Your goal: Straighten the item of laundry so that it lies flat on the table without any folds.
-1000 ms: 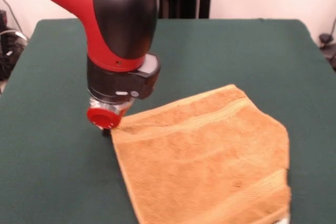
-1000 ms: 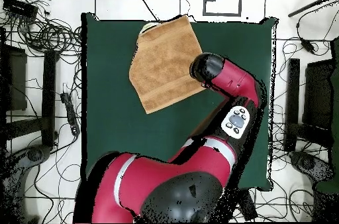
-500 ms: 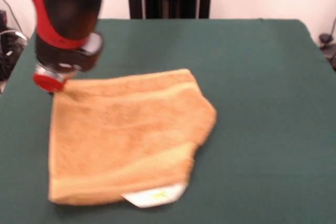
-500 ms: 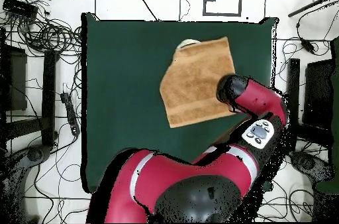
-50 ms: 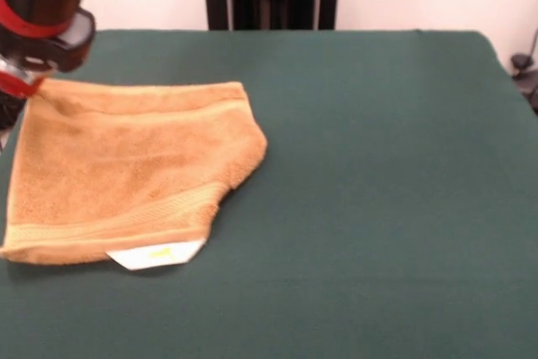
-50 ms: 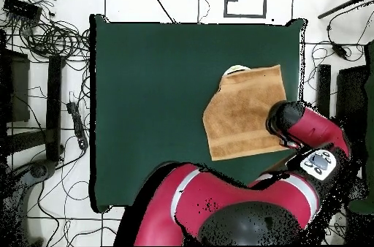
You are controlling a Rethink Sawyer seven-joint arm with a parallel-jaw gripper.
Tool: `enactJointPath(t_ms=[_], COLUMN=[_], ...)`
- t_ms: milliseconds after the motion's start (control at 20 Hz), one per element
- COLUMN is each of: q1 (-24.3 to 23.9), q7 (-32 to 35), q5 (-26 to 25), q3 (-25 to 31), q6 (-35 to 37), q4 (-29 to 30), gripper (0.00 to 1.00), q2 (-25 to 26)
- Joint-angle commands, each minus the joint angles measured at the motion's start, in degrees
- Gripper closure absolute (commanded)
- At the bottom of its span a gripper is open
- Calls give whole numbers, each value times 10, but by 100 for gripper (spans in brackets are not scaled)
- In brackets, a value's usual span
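In the front view, the gripper (image 5: 29, 94) sits at the far left edge, low over the far left corner of the towel (image 5: 126, 170); its tips are hidden under the red and black wrist, but the towel has moved along with it, so it is closed and has hold of the cloth. The towel lies on the left side of the table (image 5: 378, 191), close to the table's left edge. Its long axis runs roughly left to right, slightly skewed. One woven stripe band runs along the far edge and another along the near edge. The right end is not square: its near right corner is folded in, giving a slanted edge. A white tag (image 5: 155, 254) pokes out from under the near edge. To the right, bare green cloth. In the overhead view the towel (image 6: 241, 116) lies near the table's right edge (image 6: 299, 76), with the arm's end (image 6: 288, 123) over its right side
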Motion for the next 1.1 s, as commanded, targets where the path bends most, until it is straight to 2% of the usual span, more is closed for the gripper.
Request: enactJointPath(t_ms=[50, 150, 300, 550, 700, 950, 1000, 1100], q1=[22, 27, 27, 9, 7, 3, -5, -5], q7=[31, 49, 69, 65, 70, 57, 47, 41], q5=[-16, -7, 12, 41, 45, 40, 40, 35], q3=[34, 48, 76, 135, 149, 158, 173, 174], q6=[45, 47, 11, -21, -49, -41, -43, -47], q4=[22, 23, 44, 61, 66, 59, 65, 64], gripper=[100, 100, 100, 100, 100, 100, 0, 0], q2=[-6, -3, -2, -7, -3, 2, -5, -5])
